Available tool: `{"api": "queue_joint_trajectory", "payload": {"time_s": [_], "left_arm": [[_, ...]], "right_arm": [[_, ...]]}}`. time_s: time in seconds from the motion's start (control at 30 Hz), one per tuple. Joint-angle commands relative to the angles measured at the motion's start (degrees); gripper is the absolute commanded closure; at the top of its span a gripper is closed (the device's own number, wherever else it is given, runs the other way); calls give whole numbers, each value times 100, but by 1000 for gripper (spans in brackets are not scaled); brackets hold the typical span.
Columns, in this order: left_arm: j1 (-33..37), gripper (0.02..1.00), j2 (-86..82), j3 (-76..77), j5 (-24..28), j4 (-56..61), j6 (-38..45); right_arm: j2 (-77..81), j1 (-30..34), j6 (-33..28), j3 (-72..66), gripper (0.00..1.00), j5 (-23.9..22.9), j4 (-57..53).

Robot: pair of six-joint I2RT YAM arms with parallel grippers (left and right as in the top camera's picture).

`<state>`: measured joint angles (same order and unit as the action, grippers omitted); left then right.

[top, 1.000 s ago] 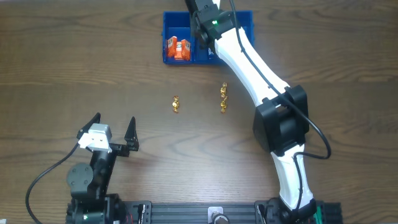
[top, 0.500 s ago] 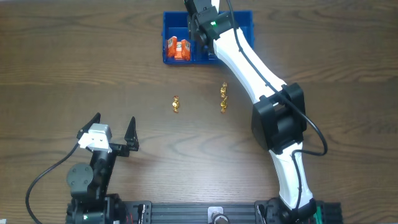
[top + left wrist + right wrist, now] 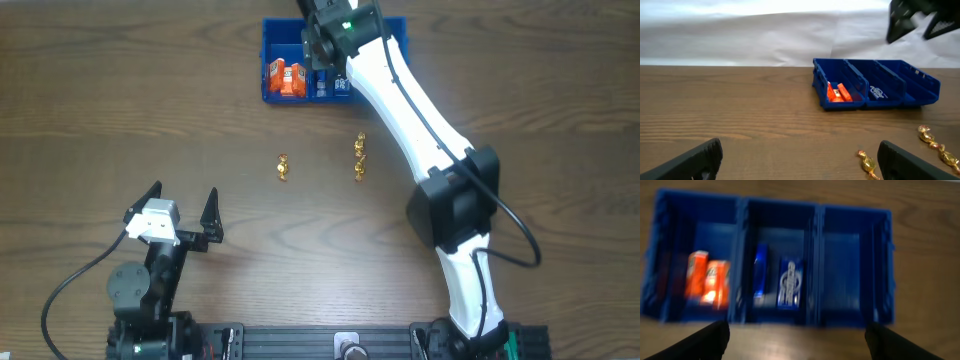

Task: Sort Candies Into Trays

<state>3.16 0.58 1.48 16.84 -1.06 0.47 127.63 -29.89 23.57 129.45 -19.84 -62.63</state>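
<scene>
**Right gripper open over the tray; gold left to sort**

My right gripper (image 3: 800, 342) hangs above the blue tray (image 3: 775, 201), fingers spread wide with nothing between them (released, no candy in hand). Beneath it the middle compartment (image 3: 775, 240) holds two blue candies (image 3: 781, 279). The compartment at the tray's left end, as seen from above, holds the orange candies (image 3: 709, 277). It is one colour per compartment, so I take the third compartment (image 3: 847, 265), with no candy in it that I can see, to be meant for gold.

My left gripper (image 3: 185, 205) sits near its own base, likewise spread and holding nothing. It is well apart from every candy, which I judge keeps it out of the right arm's way.

On the table (image 3: 120, 120), between tray and bases, lie the gold pair (image 3: 359, 158), close together, and a single gold candy (image 3: 283, 167) off to their left.

Judgement: orange and blue are sorted and gold is not yet. The pair is the nearer pick for the right arm.
</scene>
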Motion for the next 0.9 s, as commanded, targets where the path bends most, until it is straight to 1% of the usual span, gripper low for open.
{"api": "queue_joint_trajectory", "payload": {"time_s": [0.03, 0.07, 0.1, 0.13, 0.2, 0.23, 0.3, 0.5, 0.67, 0.9], "left_arm": [[-20, 20, -33, -120, 114, -170, 83], [-20, 20, -33, -120, 114, -170, 83], [-20, 20, -33, -120, 114, -170, 83], [-20, 20, -33, -120, 114, -170, 83], [-20, 23, -33, -120, 114, -173, 85], [-20, 20, -33, -120, 114, -173, 85], [-20, 20, -33, -120, 114, -170, 85], [-20, 20, -33, -120, 114, -173, 83], [-20, 20, -33, -120, 114, -170, 85], [-20, 20, -33, -120, 114, -173, 83]], "right_arm": [[-721, -522, 743, 205, 93, 413, -726], [-726, -638, 901, 205, 93, 634, -903], [-702, -789, 1117, 168, 88, 960, -1123], [-691, -870, 1257, 90, 82, 1099, -1185], [-673, -1016, 1545, -129, 73, 1246, -1211], [-658, -1078, 1698, -258, 51, 1261, -1209], [-610, -1182, 2017, -529, 42, 1292, -1200], [-153, -1392, 2129, -817, 40, 1421, -1067], [433, -1443, 2168, -822, 40, 1749, -1073], [979, -1484, 2315, -826, 42, 1860, -1032]]}}
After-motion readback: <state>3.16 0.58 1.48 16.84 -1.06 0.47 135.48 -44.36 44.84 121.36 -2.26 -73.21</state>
